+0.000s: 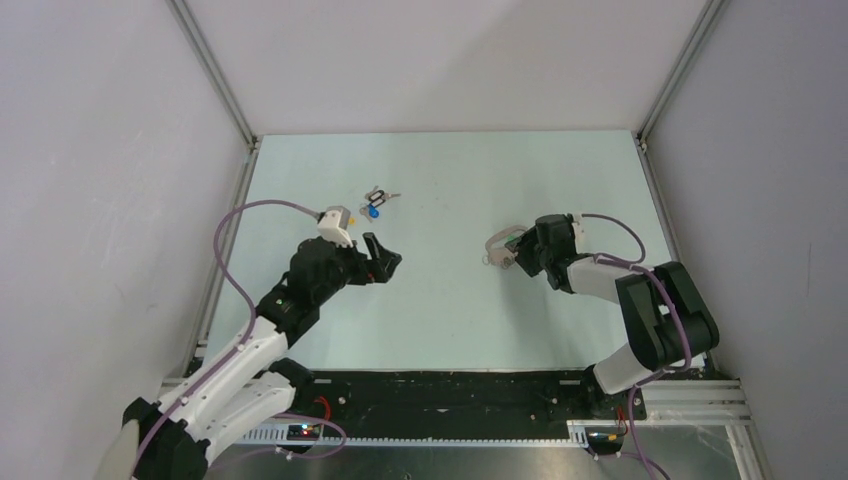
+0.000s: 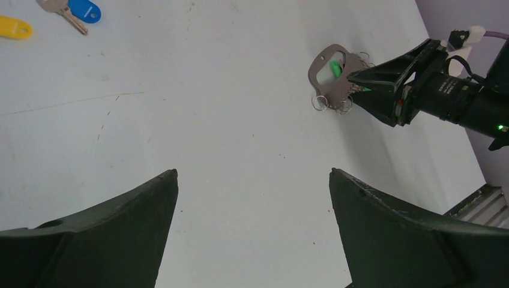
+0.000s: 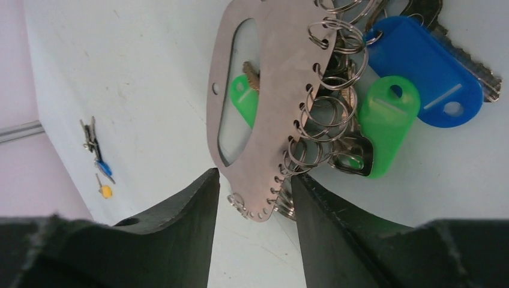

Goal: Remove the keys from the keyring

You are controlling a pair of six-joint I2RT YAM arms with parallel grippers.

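Note:
The keyring (image 3: 270, 90) is a flat pale grey metal oval with a row of small split rings along one edge. Keys with green (image 3: 387, 114) and blue (image 3: 420, 66) plastic heads hang from the rings. My right gripper (image 3: 255, 174) is closing on the keyring's near end, which lies tilted on the table (image 1: 497, 245). It also shows in the left wrist view (image 2: 327, 75). My left gripper (image 2: 252, 174) is open and empty above bare table, left of centre (image 1: 385, 255).
A few loose keys lie at the back left of the table (image 1: 375, 200), among them a blue-headed one (image 2: 84, 10) and a yellow-headed one (image 2: 13, 27). Grey walls with metal rails enclose the table on three sides.

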